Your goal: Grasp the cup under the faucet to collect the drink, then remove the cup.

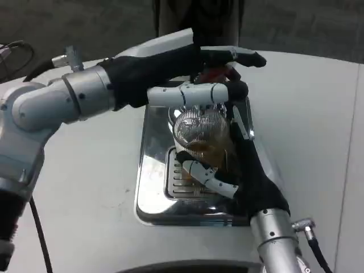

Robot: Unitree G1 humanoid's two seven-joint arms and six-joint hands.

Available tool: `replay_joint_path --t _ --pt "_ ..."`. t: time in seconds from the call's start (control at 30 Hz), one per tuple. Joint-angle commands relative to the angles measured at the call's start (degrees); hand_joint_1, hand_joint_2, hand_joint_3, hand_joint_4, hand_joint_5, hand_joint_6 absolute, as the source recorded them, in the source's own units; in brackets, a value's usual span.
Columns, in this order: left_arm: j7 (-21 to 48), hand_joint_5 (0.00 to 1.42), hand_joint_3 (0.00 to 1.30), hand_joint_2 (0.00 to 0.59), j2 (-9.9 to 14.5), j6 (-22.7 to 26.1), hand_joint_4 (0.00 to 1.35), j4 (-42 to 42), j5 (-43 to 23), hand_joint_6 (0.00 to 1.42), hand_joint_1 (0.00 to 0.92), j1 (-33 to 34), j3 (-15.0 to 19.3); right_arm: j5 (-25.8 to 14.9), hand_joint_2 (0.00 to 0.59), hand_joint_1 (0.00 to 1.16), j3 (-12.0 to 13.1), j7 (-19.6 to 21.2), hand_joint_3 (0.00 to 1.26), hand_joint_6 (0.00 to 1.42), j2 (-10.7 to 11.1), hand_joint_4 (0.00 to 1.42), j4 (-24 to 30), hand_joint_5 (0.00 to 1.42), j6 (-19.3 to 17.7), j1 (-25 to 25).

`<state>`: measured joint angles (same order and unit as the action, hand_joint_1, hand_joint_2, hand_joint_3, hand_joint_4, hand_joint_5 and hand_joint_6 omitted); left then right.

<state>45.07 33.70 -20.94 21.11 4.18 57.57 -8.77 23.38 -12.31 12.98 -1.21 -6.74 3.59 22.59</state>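
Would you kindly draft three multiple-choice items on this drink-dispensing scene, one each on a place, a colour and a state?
1. Where is the cup?
A. Over the metal drip tray
B. At the table's far right edge
C. On the floor

2. What colour is the liquid in the cup?
A. Bright blue
B. Amber-brown
C. Green

3. What is the right hand doing?
A. Lying flat on the table, away from the tray
B. Gripping the cup
C. Holding a spoon

Answers:
1. A, since the cup sits above the tray's slotted grate.
2. B, since brownish liquid shows through the clear wall.
3. B, since its fingers wrap around the cup's lower part, while the left hand reaches over the top at the faucet.
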Motion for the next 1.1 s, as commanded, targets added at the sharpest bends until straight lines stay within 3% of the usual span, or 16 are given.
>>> replay_joint_path --t 0.03,0.87,1.1 --pt "0.94 0.19 0.18 0.192 0.91 -2.88 0.09 0.28 2.27 0.16 0.0 0.79 -1.03 0.65 0.226 0.69 -0.37 1.06 0.0 0.11 -0.42 0.0 -0.88 0.05 -0.8 0.02" --pt "0.21 0.18 0.18 0.198 0.35 -5.57 0.1 2.63 4.37 0.16 0.0 1.69 -1.51 2.56 0.221 0.68 -1.77 6.25 0.0 0.1 -3.19 0.04 -4.61 0.08 -2.18 0.89" --pt "-0.03 0.19 0.19 0.199 0.27 -5.95 0.11 3.3 4.64 0.16 0.0 1.98 -1.62 3.15 0.23 0.67 -1.98 7.44 0.0 0.1 -4.28 0.05 -6.18 0.09 -0.86 2.36"
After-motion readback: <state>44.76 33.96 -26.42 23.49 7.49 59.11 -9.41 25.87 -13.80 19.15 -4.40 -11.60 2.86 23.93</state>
